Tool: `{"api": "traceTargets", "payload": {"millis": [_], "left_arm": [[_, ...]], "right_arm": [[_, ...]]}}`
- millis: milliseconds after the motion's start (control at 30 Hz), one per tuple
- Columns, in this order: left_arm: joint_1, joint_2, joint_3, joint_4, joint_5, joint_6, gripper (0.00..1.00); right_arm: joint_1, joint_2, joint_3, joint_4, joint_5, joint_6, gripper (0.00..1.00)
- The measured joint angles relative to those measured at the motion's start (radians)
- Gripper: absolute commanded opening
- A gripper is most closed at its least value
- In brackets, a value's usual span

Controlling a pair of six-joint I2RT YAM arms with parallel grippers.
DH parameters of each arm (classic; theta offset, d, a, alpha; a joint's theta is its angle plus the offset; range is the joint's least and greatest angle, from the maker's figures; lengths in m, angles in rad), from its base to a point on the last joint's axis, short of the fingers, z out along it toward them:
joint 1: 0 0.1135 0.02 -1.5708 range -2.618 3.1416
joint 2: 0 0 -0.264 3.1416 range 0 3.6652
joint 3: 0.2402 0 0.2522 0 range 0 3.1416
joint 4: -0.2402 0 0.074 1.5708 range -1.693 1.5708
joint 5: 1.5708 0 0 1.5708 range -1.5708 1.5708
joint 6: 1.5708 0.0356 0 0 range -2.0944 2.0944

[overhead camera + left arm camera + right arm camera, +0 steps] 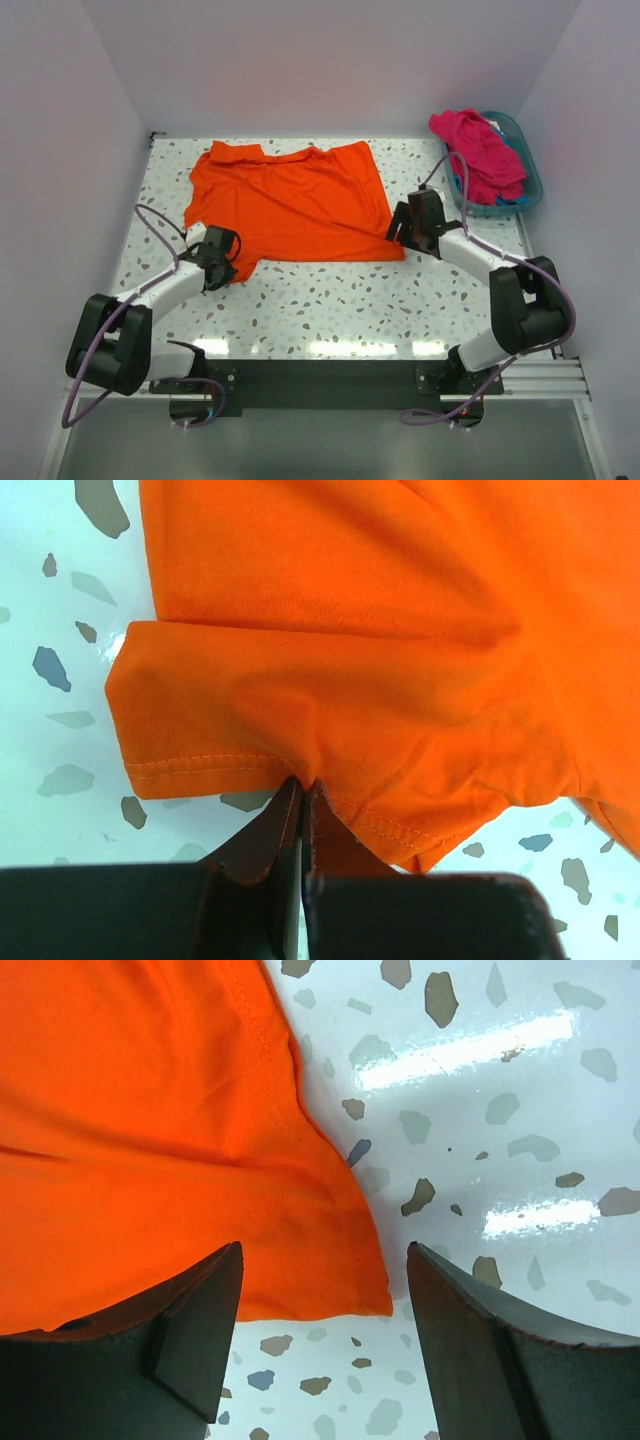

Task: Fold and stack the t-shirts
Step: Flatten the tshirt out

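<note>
L claw (302, 792) — pinched shut on near-left hem of orange t-shirt (290, 200), prob. to lift for a fold. R claw (323, 1250) — jaws wide, straddling near-right corner, not gripping. Shirt flat, mid tabletop (330, 300); pink t-shirt (478, 145) in basket (535, 185), far right.

2 t-shirts (290, 205) (480, 150), 1 basket (533, 172), 2 hands (226, 250) (397, 231)

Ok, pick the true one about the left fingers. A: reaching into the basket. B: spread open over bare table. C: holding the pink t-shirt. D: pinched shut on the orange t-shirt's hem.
D: the left wrist view shows the left fingers pressed together on the stitched hem of the orange t-shirt.
</note>
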Motion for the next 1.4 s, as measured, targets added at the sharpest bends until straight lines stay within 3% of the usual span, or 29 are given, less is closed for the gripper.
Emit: {"api": "traceTargets", "payload": {"millis": [167,400,733,833,933,1033,1233,1400], "left_arm": [[0.0,-0.031,-0.004,-0.02,0.002,0.001,0.0],[0.001,-0.198,-0.006,-0.064,0.003,0.001,0.0],[0.001,-0.256,-0.006,-0.094,0.023,0.001,0.0],[0.001,-0.283,-0.006,-0.097,0.026,0.001,0.0],[0.001,-0.299,-0.006,-0.098,0.031,0.003,0.0],[0.001,-0.319,-0.006,-0.102,0.035,0.02,0.0],[0.001,-0.404,0.065,-0.161,0.04,0.069,0.0],[0.001,-0.503,0.3,-0.239,0.037,0.134,0.0]], "right_arm": [[0.0,-0.026,-0.02,-0.022,0.009,0.0,0.62],[0.0,-0.08,-0.099,-0.047,0.02,0.002,0.62],[0.006,-0.018,-0.117,0.002,0.001,0.028,0.59],[0.01,0.002,-0.11,0.03,-0.001,0.031,0.46],[0.017,0.023,-0.101,0.053,-0.005,0.036,0.17],[0.026,0.025,-0.102,0.045,-0.02,0.046,0.0],[0.033,-0.1,-0.093,-0.072,-0.052,0.047,0.0],[0.033,-0.338,0.064,-0.226,-0.053,0.033,0.0]]}}
